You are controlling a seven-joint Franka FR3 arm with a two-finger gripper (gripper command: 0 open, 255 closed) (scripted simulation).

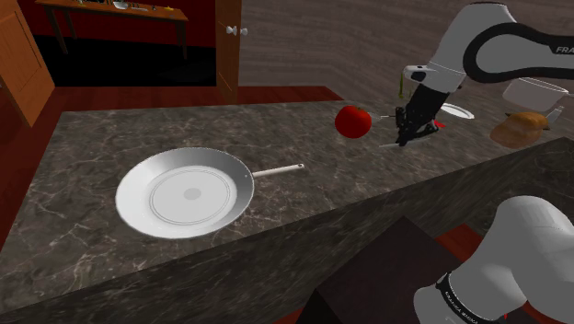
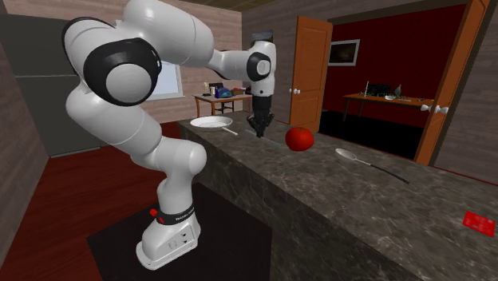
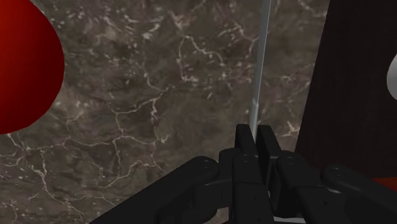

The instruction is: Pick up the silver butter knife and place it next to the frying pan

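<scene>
The all-black two-finger gripper (image 3: 255,135) is pinched onto the slim silver butter knife (image 3: 261,57). In the wrist view its blocky fingertips press on either side of one end, and the thin, flat strip of pale metal runs straight out beyond them. Whether the knife touches the surface under it cannot be told. That surface is a dark brown marble-patterned counter (image 1: 304,212), matte and crossed by fine white veins.

A glossy, round red tomato (image 1: 353,121) sits on the counter. The gripper, with the knife in it, hangs just beside this tomato, on its right in the shoulder view, close but apart from it. The white arm with dark joints bends down to it from above.

Well apart from the tomato, on its other side in the shoulder view, lies the round silver frying pan (image 1: 184,193) — shallow, smooth and pale inside, with a faint ring on its flat base. Its thin, straight metal handle (image 1: 279,170) points back toward the tomato and stops short of it.

Beyond the tomato, past the gripper, a white round plate (image 1: 457,111) rests flat.
</scene>
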